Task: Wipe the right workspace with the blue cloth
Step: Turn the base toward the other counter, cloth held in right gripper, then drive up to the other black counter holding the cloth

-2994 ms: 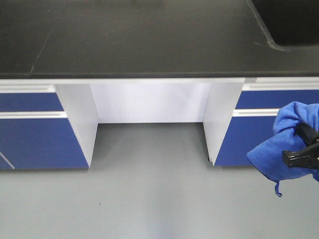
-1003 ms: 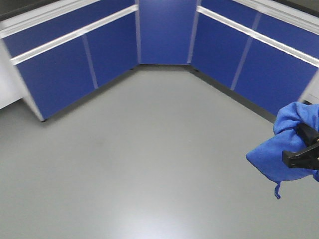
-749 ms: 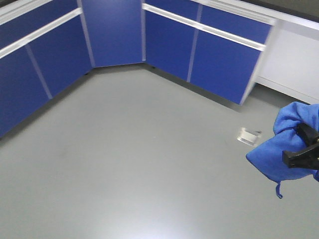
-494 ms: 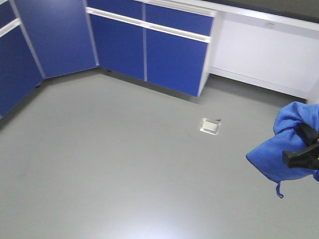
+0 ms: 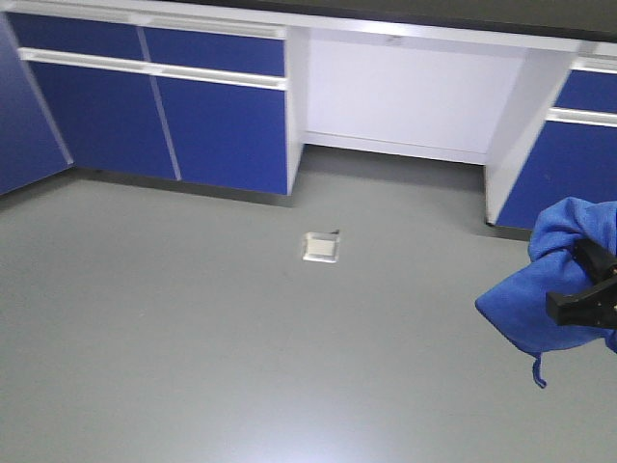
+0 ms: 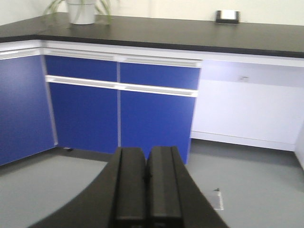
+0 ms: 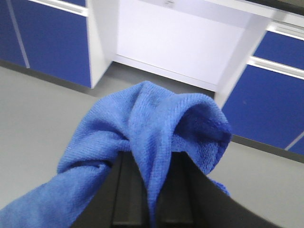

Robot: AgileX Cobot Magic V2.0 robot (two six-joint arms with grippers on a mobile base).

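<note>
The blue cloth [image 5: 540, 285] hangs bunched at the right edge of the front view, well above the grey floor, with my right gripper [image 5: 590, 289] shut on it. In the right wrist view the blue cloth [image 7: 147, 128] drapes over and between the black fingers [image 7: 128, 190] of my right gripper [image 7: 153, 159]. My left gripper [image 6: 146, 152] is shut with nothing in it. Beyond it runs the right workspace [image 6: 166, 34], a black benchtop carrying a small black box with a white face [image 6: 226, 16]. Only the front edge of the right workspace [image 5: 434, 13] shows in the front view.
Blue cabinets [image 5: 222, 125] with white rails stand under the bench, beside a white knee-hole recess [image 5: 405, 96]. A square metal plate [image 5: 321, 247] lies in the grey floor [image 5: 193, 328]. A potted plant [image 6: 83, 9] stands on the bench corner at the left.
The whole view has swung right: the corner cabinets slid off to the left and the bench with the knee-hole came into view. The cloth and right gripper kept their place in the frame.
</note>
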